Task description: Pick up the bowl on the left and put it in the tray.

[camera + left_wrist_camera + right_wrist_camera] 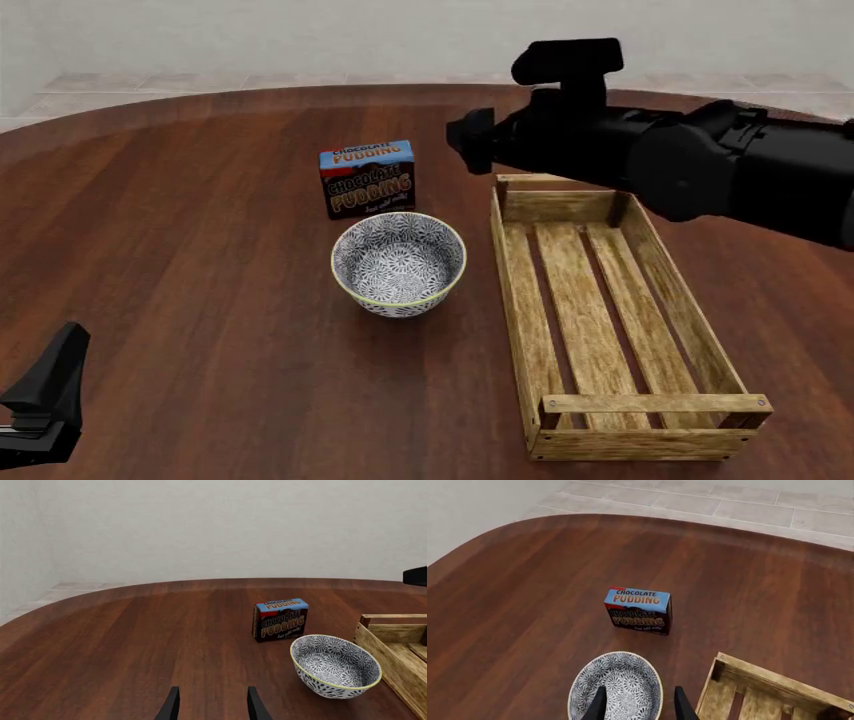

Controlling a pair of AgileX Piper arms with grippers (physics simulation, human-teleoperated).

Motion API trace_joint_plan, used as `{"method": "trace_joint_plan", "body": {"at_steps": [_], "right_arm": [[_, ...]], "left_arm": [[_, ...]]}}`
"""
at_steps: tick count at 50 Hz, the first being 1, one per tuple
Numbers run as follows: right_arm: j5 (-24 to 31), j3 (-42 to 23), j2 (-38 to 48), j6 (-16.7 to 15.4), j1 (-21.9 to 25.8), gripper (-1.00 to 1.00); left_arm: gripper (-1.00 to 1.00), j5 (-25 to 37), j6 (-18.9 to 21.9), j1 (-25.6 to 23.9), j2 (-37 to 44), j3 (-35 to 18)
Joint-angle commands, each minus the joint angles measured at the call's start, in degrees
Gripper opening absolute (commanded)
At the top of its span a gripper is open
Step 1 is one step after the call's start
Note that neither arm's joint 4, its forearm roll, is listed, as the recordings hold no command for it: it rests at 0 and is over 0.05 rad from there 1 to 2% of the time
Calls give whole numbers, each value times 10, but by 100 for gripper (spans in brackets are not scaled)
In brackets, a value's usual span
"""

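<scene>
Nothing of the job is done yet: your bowl (399, 264) sits upright on the table (200, 260), centre of the front view, empty and untouched. It stands just left of the tray (514, 290), close to that long wall but apart from it, and just in front of the chocolate pudding box (367, 178), also near but not touching. The tray is empty, its slats bare from end to end.

Your right hand (636, 707) is the one placed to act. In the right wrist view its two fingers stand apart, with the bowl's patterned interior showing between and beyond them, so it looks to be poised above the bowl, not gripping it. In the front view the right arm (667, 150) stretches across the upper right of the frame, over the far end of the tray.

Your left hand (211, 707) sits low at the lower left of the front view, well away from everything. Its fingers are parted too, holding nothing, with the bowl off to one side in its own view.

What remains is the whole sequence: descend onto the rim, close, lift, carry right over the tray wall, and set down between the rails.
</scene>
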Motion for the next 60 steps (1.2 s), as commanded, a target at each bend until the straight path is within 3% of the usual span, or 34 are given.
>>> {"method": "trace_joint_plan", "body": {"at_steps": [1,19,60], "right_arm": [[6,-14,15,0,-3,100],[4,-17,35,11,2,100],[-22,-3,71,0,8,100]], "left_arm": [[100,0,0,0,0,0],[100,0,0,0,0,0],[100,0,0,0,0,0]]}}
